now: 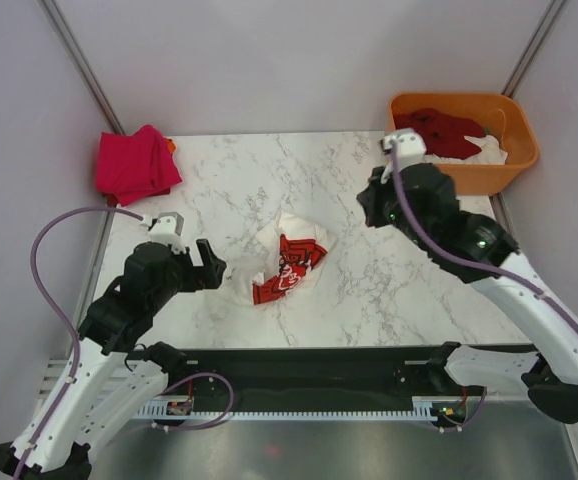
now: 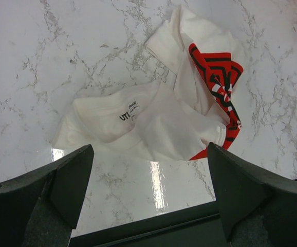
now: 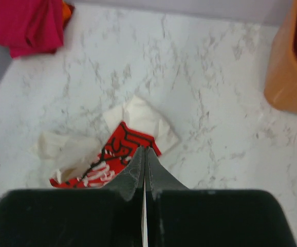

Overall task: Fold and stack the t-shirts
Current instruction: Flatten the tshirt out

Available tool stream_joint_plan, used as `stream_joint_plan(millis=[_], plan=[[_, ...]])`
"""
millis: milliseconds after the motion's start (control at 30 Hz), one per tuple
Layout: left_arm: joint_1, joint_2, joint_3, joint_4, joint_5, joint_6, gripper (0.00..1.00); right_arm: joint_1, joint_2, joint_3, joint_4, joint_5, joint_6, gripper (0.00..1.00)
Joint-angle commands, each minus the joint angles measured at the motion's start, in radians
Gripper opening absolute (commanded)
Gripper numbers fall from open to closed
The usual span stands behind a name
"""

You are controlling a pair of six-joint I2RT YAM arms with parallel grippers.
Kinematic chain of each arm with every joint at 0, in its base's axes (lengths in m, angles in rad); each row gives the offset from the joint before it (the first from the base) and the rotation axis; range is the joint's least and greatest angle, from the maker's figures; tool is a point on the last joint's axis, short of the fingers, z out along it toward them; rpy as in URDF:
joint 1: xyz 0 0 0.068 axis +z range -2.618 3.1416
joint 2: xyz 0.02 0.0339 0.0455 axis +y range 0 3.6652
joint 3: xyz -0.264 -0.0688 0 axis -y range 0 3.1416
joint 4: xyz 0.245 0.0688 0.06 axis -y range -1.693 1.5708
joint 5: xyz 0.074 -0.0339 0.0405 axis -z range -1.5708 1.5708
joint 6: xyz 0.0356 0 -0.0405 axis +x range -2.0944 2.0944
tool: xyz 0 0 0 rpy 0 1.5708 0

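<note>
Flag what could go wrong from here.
1. The white shirt is bunched in a heap, so the open left claw may pinch several layers and lift a wad instead of one edge.
2. The right claw is shut, so it would only push cloth unless it opens first.

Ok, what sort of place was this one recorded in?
Probably a lab robot cell rather than a home: a marble-look table walled in by plain grey panels, with an orange tub of t-shirts in the corner.

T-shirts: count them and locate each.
4: printed shirt at centre, pink shirt far-left corner, dark red shirt and white shirt in the tub; more may hide underneath.
</note>
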Motion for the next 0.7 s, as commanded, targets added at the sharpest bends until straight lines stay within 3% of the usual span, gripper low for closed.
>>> stream_joint_plan(millis=[0,33,67,100,167,200,267,367,500,667], plan=[[-0.003,0.019,0.003,0.037,-0.015,-0.006,0.99,0.007,0.054,-0.243,0.071,-0.26,0.073,0.0],[-0.003,0.036,0.006,0.037,-0.012,-0.009,0.98,0.015,0.063,-0.292,0.104,-0.297,0.082,0.03],[-0.003,0.057,0.013,0.034,-0.014,-0.017,0.99,0.027,0.095,-0.364,0.13,-0.312,0.093,0.14],[-0.003,0.079,0.022,0.032,-0.017,-0.026,0.99,0.052,0.112,-0.391,0.176,-0.321,0.102,0.46],[-0.003,0.182,0.023,0.035,-0.067,-0.098,1.0,0.058,0.187,-0.428,0.22,-0.321,0.102,0.74],[-0.003,0.234,0.042,0.034,-0.086,-0.112,1.0,0.058,0.218,-0.419,0.236,-0.3,0.102,0.8],[-0.003,0.419,0.075,0.035,-0.155,-0.112,1.0,0.05,0.319,-0.356,0.242,-0.211,0.082,0.88],[-0.002,0.664,0.17,0.041,-0.216,-0.086,1.0,-0.022,0.468,-0.264,0.267,-0.239,0.053,0.89],[0.029,0.878,0.284,0.043,-0.17,-0.11,1.0,-0.109,0.659,-0.137,0.299,-0.292,0.013,0.89],[0.081,1.029,0.29,0.067,-0.138,-0.15,1.0,-0.119,0.894,0.074,0.296,-0.347,-0.03,0.89]])
